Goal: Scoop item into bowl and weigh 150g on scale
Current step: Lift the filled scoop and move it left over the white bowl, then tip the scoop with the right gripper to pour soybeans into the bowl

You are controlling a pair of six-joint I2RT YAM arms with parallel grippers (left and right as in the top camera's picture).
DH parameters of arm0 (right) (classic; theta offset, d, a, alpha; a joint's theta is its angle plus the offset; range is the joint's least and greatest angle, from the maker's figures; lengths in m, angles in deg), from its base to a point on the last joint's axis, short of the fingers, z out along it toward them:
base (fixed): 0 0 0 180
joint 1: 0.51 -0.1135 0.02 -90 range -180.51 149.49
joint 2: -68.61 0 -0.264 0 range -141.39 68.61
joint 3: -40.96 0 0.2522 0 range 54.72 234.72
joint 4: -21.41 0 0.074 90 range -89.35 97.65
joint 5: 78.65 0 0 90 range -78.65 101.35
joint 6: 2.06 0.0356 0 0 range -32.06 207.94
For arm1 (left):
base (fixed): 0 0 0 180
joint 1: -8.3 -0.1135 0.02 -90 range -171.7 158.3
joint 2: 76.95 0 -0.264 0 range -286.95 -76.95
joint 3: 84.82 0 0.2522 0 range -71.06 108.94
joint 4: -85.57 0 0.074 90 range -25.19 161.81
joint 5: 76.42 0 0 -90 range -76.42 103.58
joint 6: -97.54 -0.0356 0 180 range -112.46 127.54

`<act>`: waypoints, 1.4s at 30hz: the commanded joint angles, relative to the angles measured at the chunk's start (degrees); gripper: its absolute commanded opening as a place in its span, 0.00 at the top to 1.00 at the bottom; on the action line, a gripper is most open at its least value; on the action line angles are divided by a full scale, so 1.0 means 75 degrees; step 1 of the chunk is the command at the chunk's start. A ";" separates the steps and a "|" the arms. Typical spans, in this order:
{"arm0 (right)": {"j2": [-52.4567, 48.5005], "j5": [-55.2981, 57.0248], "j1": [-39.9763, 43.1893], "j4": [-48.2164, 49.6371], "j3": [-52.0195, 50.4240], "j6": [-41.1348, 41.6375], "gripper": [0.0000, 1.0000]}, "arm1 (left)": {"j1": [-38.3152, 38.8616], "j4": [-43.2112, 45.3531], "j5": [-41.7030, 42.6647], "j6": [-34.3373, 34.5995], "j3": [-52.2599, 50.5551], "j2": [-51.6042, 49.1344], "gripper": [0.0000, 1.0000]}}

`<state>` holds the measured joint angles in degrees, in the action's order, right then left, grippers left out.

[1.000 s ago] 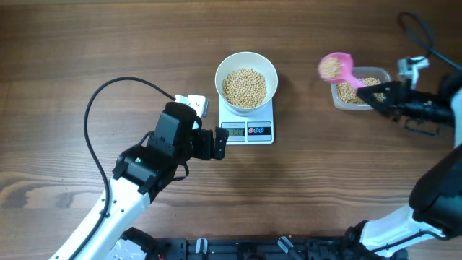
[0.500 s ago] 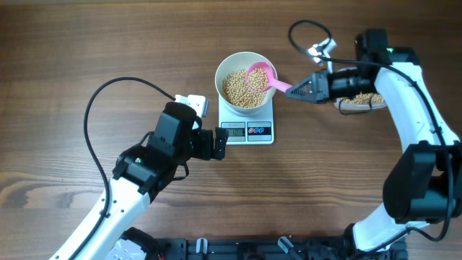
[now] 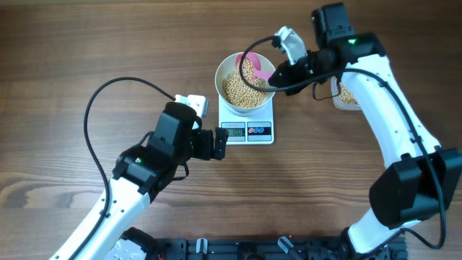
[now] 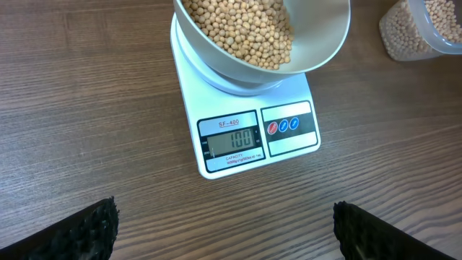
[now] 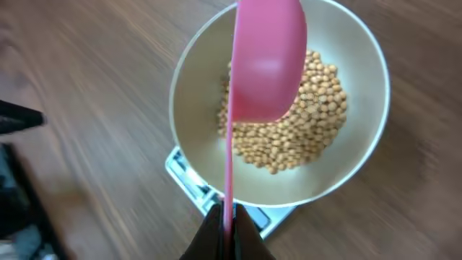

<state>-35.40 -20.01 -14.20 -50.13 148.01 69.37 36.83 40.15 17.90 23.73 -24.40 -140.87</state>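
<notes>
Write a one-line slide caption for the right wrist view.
Right hand holds pink scoop over bowl of beans on scale.

On the wooden table, a white scale is set at the far middle, and a clear tub to its right.

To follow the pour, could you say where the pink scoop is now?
Overhead, the pink scoop hangs above the white bowl on the scale, held by the right gripper.
</notes>
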 commanded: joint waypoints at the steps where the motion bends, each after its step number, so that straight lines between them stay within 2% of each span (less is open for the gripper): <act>1: -0.0047 0.0976 -0.0216 0.0015 0.0204 -0.0621 0.96 | -0.0038 0.0023 -0.0073 -0.0128 0.0023 -0.0023 0.00; 9: -0.0047 0.2535 -0.0609 0.0076 0.0204 -0.1128 0.96 | -0.0038 0.0023 -0.0073 -0.0128 0.0023 -0.0023 0.00; 15: -0.0047 0.3899 -0.1335 0.0434 0.0204 -0.1332 0.96 | -0.0038 0.0023 -0.0073 -0.0128 0.0023 -0.0023 0.00; 21: -0.0047 0.4654 -0.1533 0.0571 0.0204 -0.1542 0.95 | -0.0038 0.0023 -0.0073 -0.0128 0.0023 -0.0023 0.00; 29: -0.0047 0.4663 -0.1641 0.0775 0.0204 -0.1714 0.96 | -0.0038 0.0023 -0.0073 -0.0128 0.0023 -0.0023 0.00; 31: -0.0047 0.4660 -0.1670 0.0825 0.0204 -0.1629 0.96 | -0.0038 0.0023 -0.0073 -0.0128 0.0023 -0.0023 0.00; 32: -0.0047 0.4587 -0.1673 0.0895 0.0204 -0.1241 0.96 | -0.0038 0.0023 -0.0073 -0.0128 0.0023 -0.0023 0.00; 35: -0.0029 0.4436 -0.1673 0.0909 0.0204 -0.1326 0.96 | -0.0038 0.0023 -0.0073 -0.0128 0.0023 -0.0023 0.00; 37: -0.0003 0.4392 -0.1670 0.0909 0.0204 -0.1014 0.96 | -0.0038 0.0023 -0.0073 -0.0128 0.0023 -0.0023 0.00; 39: 0.0128 0.4368 -0.1655 0.1113 0.0204 -0.0055 0.96 | -0.0038 0.0023 -0.0073 -0.0128 0.0023 -0.0023 0.00; 42: 0.0886 0.3876 -0.1070 0.1297 0.0204 0.0111 0.96 | -0.0038 0.0023 -0.0073 -0.0128 0.0023 -0.0023 0.00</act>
<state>-34.85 13.28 -26.14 -40.91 148.01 66.77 36.83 40.17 17.90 23.73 -24.40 -140.87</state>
